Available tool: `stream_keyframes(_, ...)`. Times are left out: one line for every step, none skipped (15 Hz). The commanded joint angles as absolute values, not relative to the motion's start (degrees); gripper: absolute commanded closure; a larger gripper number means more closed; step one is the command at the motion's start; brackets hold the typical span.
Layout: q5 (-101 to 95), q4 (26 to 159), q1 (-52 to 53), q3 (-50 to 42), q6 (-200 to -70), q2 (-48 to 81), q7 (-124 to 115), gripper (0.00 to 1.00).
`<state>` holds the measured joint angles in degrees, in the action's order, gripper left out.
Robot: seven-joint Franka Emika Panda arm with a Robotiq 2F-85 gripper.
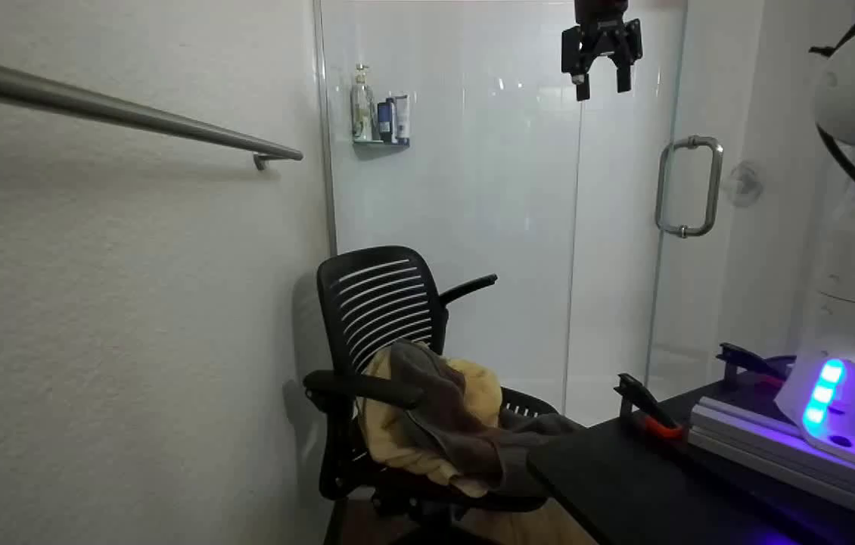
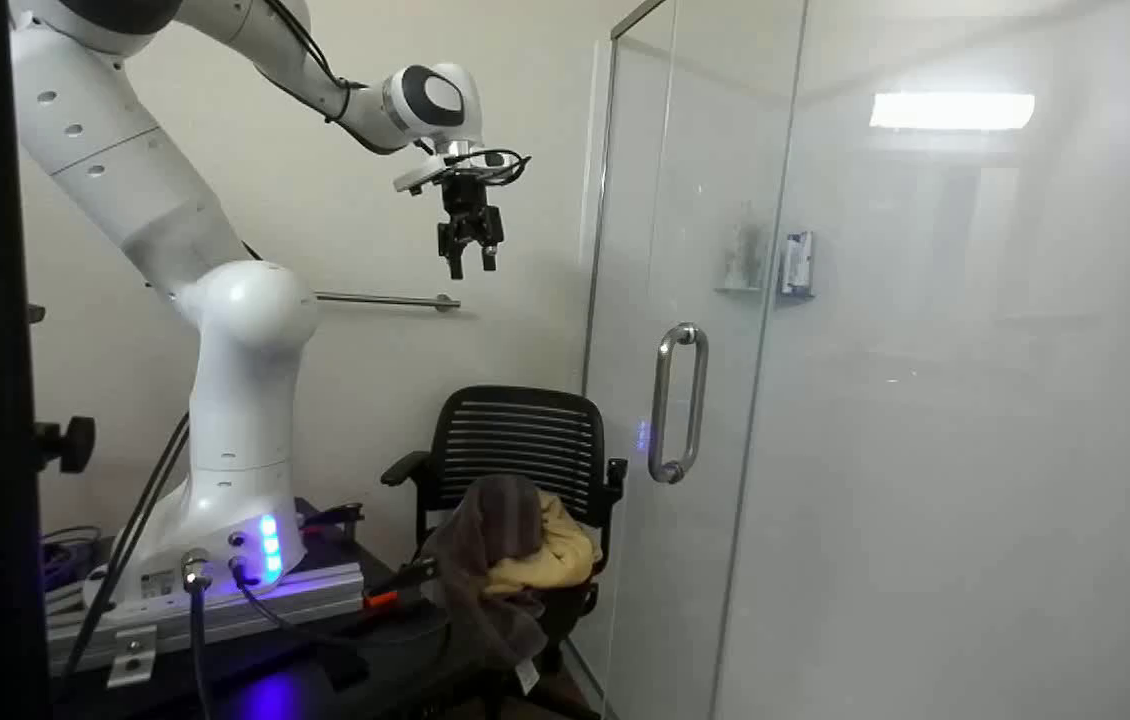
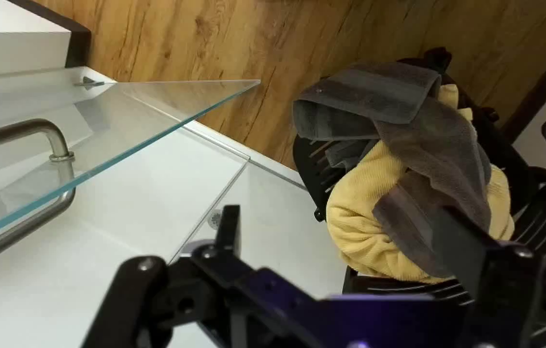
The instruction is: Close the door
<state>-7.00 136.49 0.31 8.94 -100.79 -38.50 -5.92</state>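
My end effector (image 1: 604,87) is black and my arm (image 2: 140,180) white with dark grey caps (image 2: 433,97); my light strip (image 2: 270,546) glows bright blue. The door (image 3: 108,130) is clear with a blue-green edge (image 3: 123,155), its handle (image 2: 660,410) silver. I see a black chair (image 1: 367,387), one yellow cloth (image 3: 355,212), softly folded, and one grey-brown towel (image 3: 432,140). My table (image 1: 624,477) is black, the wall (image 1: 132,303) off-white, the floor (image 3: 195,38) honey-brown streaked with dark grain.

I'm working in dim light, with a soft shadow on the wall (image 1: 132,325) beside the chair (image 1: 386,303). In an exterior view I get hard white glare (image 2: 953,110), and a light strip (image 2: 270,548) spills blue onto the surface (image 2: 270,692). My wrist view blurs the pincer (image 3: 343,227).
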Motion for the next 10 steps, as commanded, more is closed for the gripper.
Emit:
stream_keyframes(-7.51,136.38,1.36,8.19,-100.63,-38.35,-6.44,0.0)
stream_keyframes(-8.41,137.28,0.74,8.37,-101.11,-39.09,-7.39,0.0)
stream_keyframes(-9.0,138.51,0.11,8.14,-102.27,-40.9,-8.75,0.0)
stream_keyframes(-9.38,139.69,-0.36,7.82,-103.22,-42.99,-10.68,0.0)
stream_keyframes(-9.84,141.63,-0.87,7.29,-104.04,-46.59,-12.92,0.0)
stream_keyframes(-9.97,142.73,-1.19,6.66,-103.6,-49.33,-14.27,0.0)
stream_keyframes(-9.93,144.57,-1.44,6.0,-103.11,-53.4,-15.28,0.0)
stream_keyframes(-10.05,145.43,-1.98,5.65,-102.97,-56.26,-16.35,0.0)
stream_keyframes(-10.51,146.34,-2.79,5.32,-102.57,-59.62,-17.2,0.0)
stream_keyframes(-10.75,147.47,-3.64,4.72,-102.27,-63.12,-17.96,0.0)
